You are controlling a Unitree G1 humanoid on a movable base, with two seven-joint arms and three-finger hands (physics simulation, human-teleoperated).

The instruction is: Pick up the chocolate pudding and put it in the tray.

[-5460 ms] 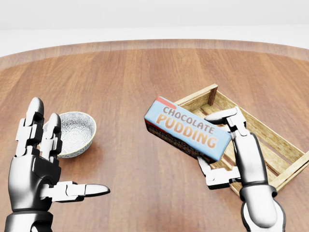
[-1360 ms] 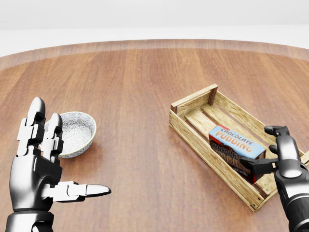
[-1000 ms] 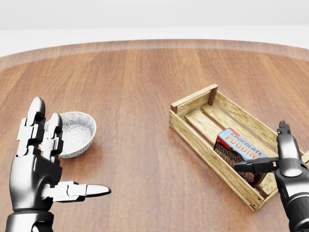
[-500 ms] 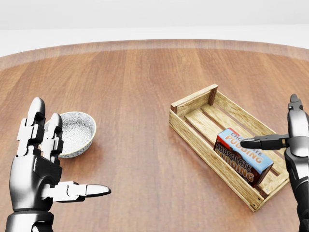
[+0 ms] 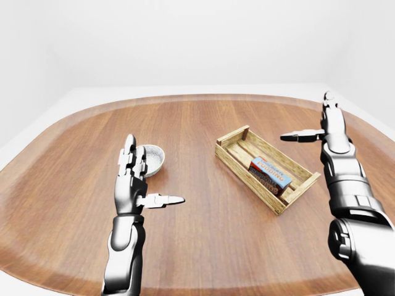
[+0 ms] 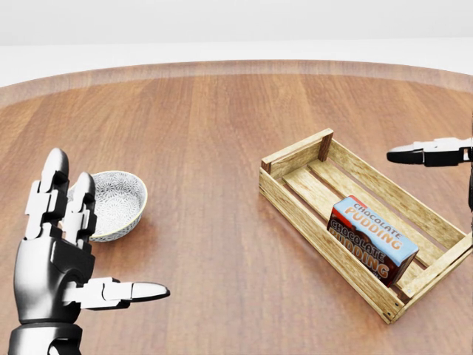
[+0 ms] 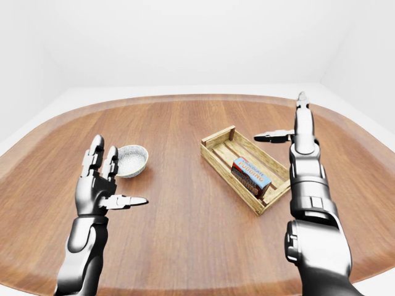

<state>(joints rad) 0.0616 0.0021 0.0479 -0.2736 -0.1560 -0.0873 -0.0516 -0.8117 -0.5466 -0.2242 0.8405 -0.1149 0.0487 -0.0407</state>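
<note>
The chocolate pudding (image 6: 373, 238), a blue and brown box with orange lettering, lies tilted on its edge inside the wooden slatted tray (image 6: 310, 228), toward the tray's lower right end. My right hand (image 5: 310, 121) is open and raised above the tray's right side, clear of the box. Its fingers point up and its thumb (image 6: 425, 154) points left. In the head view only that thumb shows, at the right edge. At the left my left hand (image 6: 89, 251) is held open and upright, with nothing in it.
A small patterned white bowl (image 6: 118, 200) stands on the round wooden table (image 6: 207, 133), just behind my left hand in the head view. The table's curved edge (image 5: 185, 98) runs along the top, with white floor beyond it.
The right hand let go of the pudding, which settled in the tray. The hand then opened and rose up and right, away from the box. The left hand stayed still.
</note>
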